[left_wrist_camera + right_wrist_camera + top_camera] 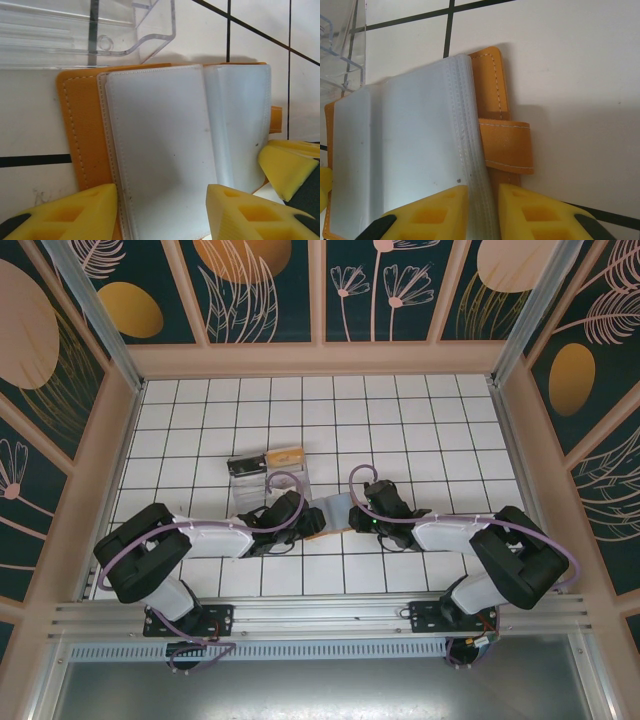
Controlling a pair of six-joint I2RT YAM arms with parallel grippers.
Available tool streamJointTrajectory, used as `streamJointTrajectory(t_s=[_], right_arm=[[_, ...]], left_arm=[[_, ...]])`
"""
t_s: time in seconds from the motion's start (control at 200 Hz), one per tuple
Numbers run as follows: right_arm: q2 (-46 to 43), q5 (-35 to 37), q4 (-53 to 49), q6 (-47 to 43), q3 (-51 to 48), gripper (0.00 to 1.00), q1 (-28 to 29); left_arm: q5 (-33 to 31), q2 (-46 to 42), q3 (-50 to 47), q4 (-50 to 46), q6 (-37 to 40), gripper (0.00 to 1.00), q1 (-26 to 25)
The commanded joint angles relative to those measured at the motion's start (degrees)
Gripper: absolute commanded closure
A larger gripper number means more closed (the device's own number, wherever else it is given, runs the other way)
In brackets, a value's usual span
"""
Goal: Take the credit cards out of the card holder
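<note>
Two grippers meet at the card holder (330,512), which lies opened flat on the white tiled table (420,420), its pale pockets facing up.

The left gripper (162,200) is released. Its yellow fingers (75,212) stand wide apart, and the holder's left pocket leaf (160,150) lies flat between them. The outer finger sits over the orange cover edge, and the inner one sits by the fold. Just past that inner finger, a yellow tip of the right gripper (285,167) rests at the far leaf's edge.

The right gripper (482,195) is partly open. Its fingers (435,210) stand a little apart, with the stitched, layered edge of the pale pockets between them. The orange strap (507,145) sticks out just beyond the outer finger. The rest of the holder spreads away from the inner finger.

The credit cards cannot be told apart from the pockets.

A clear tray (100,35) stands just beyond the holder, ahead of the left fingertips.
</note>
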Motion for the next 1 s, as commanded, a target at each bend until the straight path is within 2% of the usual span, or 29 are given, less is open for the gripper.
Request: streamJointTrajectory(t_s=[0.0,0.265,0.726,0.996], right_arm=[[1.7,-0.7,-2.7,1.0,-0.4,0.75,0.9],[2.1,-0.7,-2.7,1.1,-0.4,0.75,1.1],[2.9,-0.7,-2.4,1.1,-0.2,0.75,1.4],[3.4,-0.5,-2.8,1.3,0.1,0.75,1.6]], left_arm=[[3.0,1.5,0.5,3.5,0.6,0.48,-0.1],[3.6,1.5,0.5,4.7,1.2,0.38,-0.1],[4.6,-0.1,-0.5,8.6,2.2,0.35,-0.1],[4.0,-0.3,-0.2,6.8,2.0,0.35,-0.1]])
